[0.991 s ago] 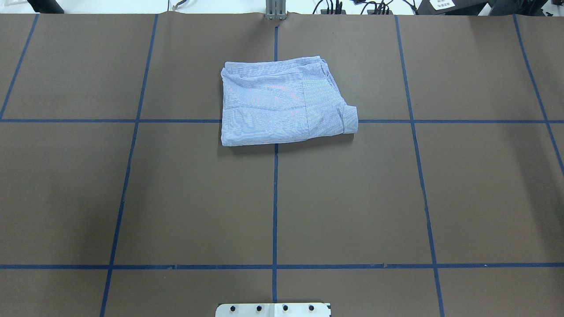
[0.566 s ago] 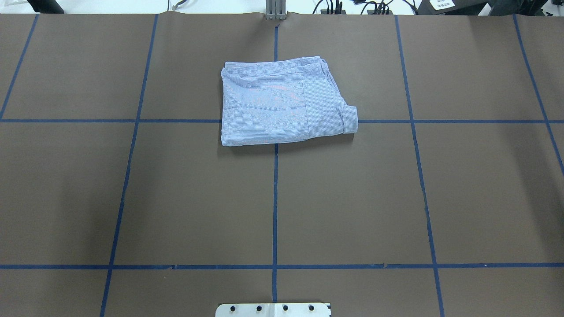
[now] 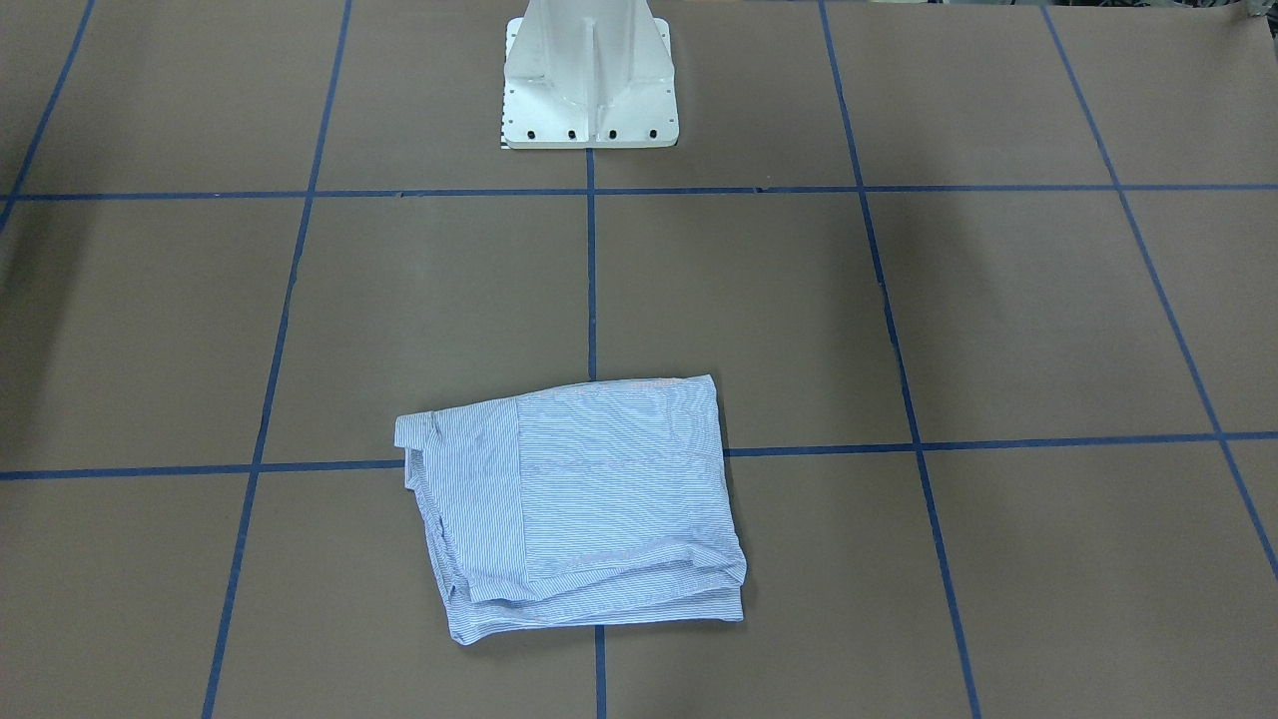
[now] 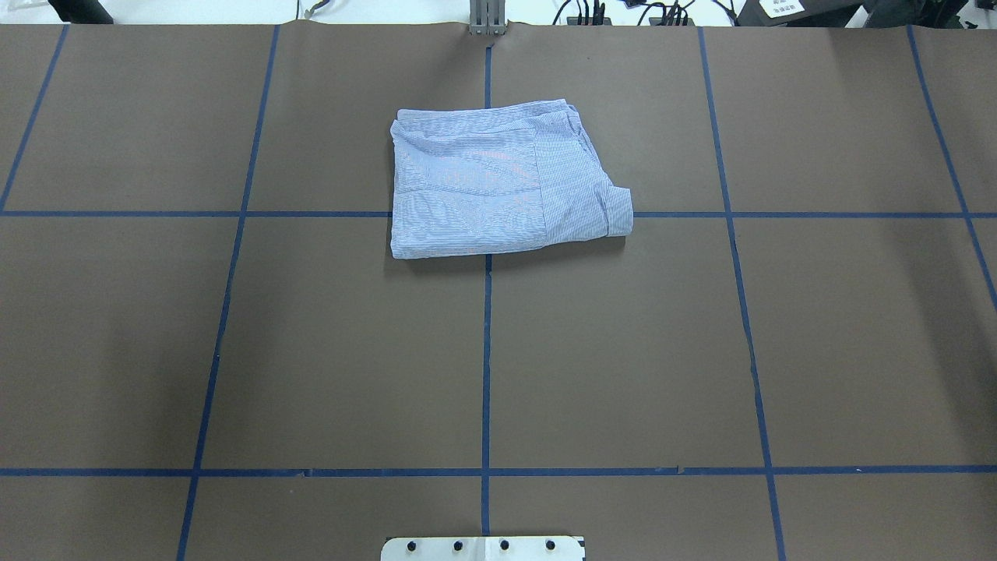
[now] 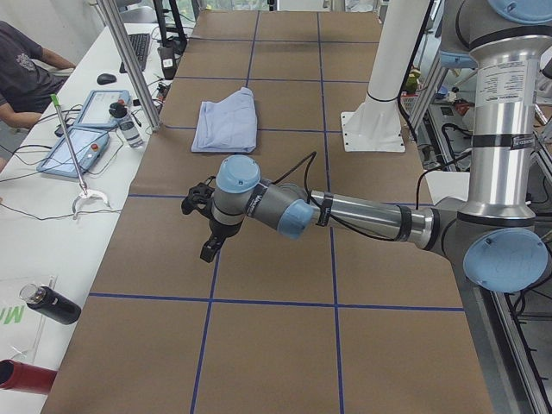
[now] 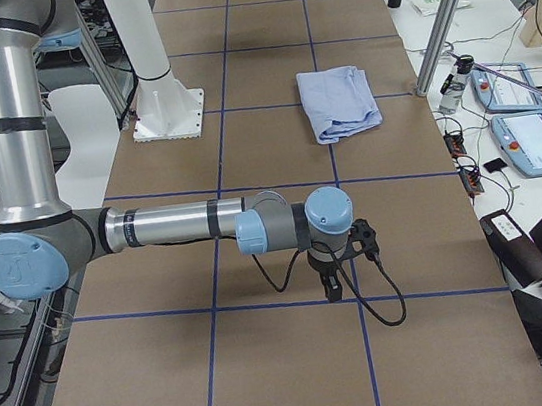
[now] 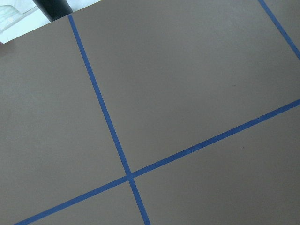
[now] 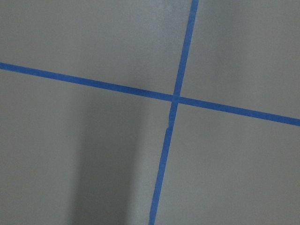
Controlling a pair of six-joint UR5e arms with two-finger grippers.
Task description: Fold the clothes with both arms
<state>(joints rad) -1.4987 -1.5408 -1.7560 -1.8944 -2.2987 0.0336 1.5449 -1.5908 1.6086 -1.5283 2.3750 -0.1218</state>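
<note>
The light blue-and-white striped shirt lies folded into a compact rectangle at the far middle of the brown table; it also shows in the front-facing view, the left view and the right view. Both arms are out of the overhead and front-facing views. The left gripper hangs over the table far from the shirt in the left view. The right gripper hangs over the table in the right view. I cannot tell whether either is open or shut. Neither touches the shirt.
The white pedestal base stands at the robot's side of the table. Blue tape lines grid the brown cover. Tablets and a bottle sit on the side desk, with a person's arm nearby. Wrist views show mostly table and tape.
</note>
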